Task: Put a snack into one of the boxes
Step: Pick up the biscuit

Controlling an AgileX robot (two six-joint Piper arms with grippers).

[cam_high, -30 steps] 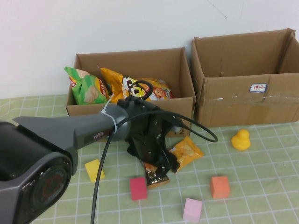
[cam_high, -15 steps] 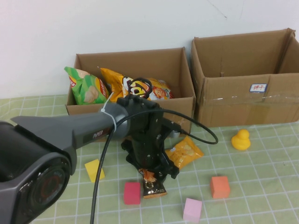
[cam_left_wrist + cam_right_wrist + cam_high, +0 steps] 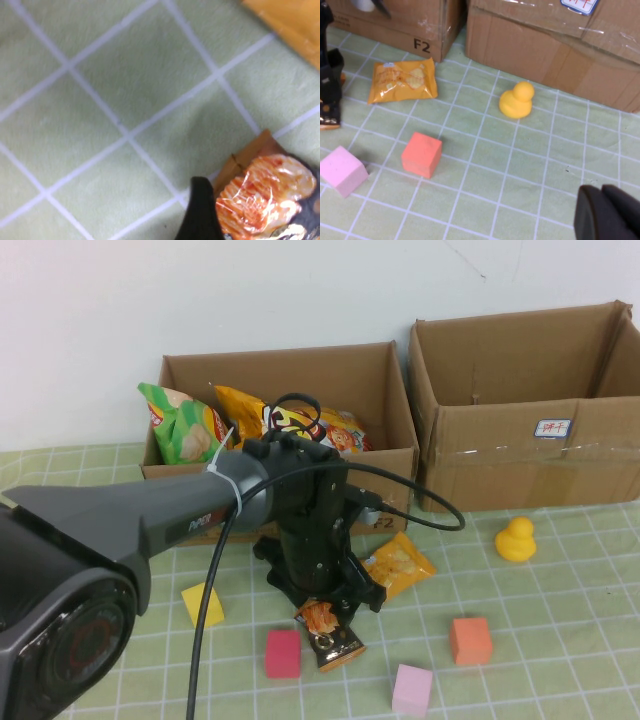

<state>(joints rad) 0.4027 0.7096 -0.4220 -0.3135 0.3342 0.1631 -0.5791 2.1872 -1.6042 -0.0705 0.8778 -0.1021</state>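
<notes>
One small snack packet [image 3: 330,630] lies loose under the open left gripper [image 3: 325,615] jaws, low over the table [image 3: 560,640]; gripping and carrying it to the boxes [image 3: 525,405] remains. The right gripper [image 3: 607,212], jaws together, waits near the duck [image 3: 516,101].

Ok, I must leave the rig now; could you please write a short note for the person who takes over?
Left claw: low over the table in front of the left box, open at the top end of the small black-and-orange snack packet.
Right claw: shut, holding nothing, parked above the cloth on the right, away from the work.
Wider taped box: back right. The left box holds chip bags.
Packet not gripped yet.
Left: grip it, lift it, carry it over a box, release.
</notes>
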